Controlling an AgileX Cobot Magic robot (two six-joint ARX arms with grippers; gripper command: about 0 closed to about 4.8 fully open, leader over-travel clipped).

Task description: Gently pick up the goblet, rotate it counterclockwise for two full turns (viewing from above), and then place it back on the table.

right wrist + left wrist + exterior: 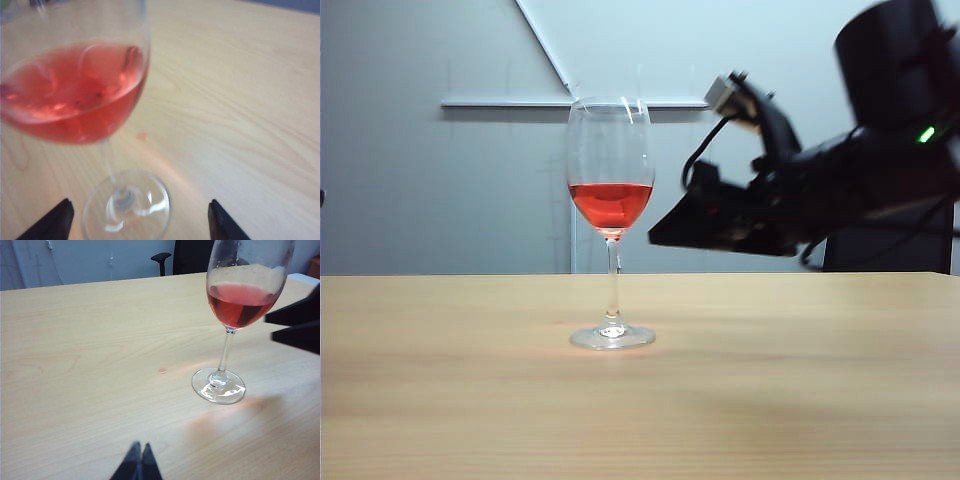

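I see the goblet [611,220], a tall clear tulip-bowled wine glass about 1 third full of red liquid, standing upright near the middle of the wide pale tan wood-grain table [800,400], nothing touching it. I judge it fragile, top-heavy with the liquid, and slick; the thin stem looks the weakest part, so I would take hold low on the bowl or high on the stem with a soft squeeze and keep it plumb through the 2 turns.

In the exterior view, my right gripper [140,220] hangs in the air at the goblet's 3 o'clock, level with the bowl, close but apart. Its jaws stand wide, the foot showing between the 2 dark tips in its wrist view. My left gripper [138,462] sits low over the table well away from the glass, tips pressed together on nothing.

The bowl's rim is cut off in both wrist views, and the right arm is blurred in the exterior view.
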